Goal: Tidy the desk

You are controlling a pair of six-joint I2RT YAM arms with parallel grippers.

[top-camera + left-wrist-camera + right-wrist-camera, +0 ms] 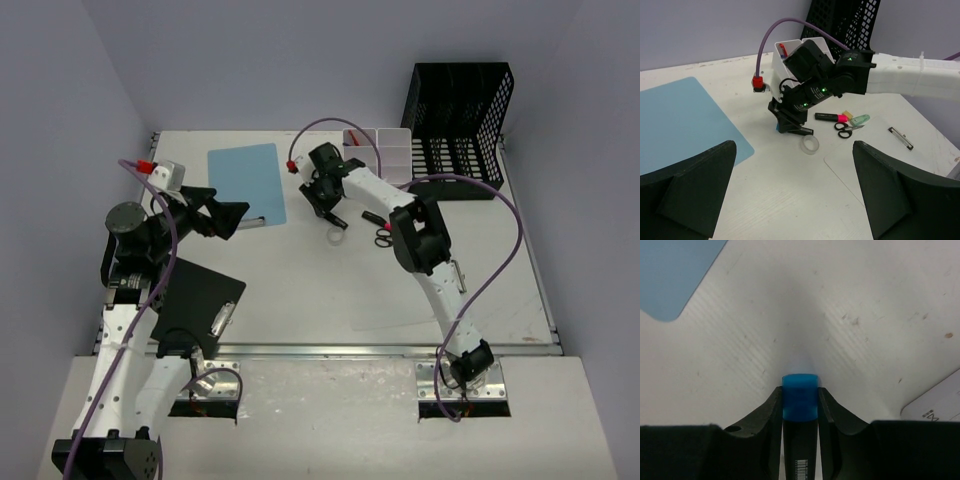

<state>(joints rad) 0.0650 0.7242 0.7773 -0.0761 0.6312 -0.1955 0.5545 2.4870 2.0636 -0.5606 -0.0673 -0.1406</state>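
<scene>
Pinching a blue-capped marker (800,396) at the off-white desk (330,290), right fingers (771,415) (left fingers (690,195) wide, empty); lavender-grey walls (300,60).

blue sheet (247,183): 11 o'clock in top view
mesh rack (462,105): black, 1 o'clock
tape roll (335,237): scissors (385,237) at its 3 o'clock
blue-capped marker (800,402): 6 o'clock, right wrist view

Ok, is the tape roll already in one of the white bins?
No, the clear tape roll lies flat on the desk near the scissors, well short of the white bins.
</scene>
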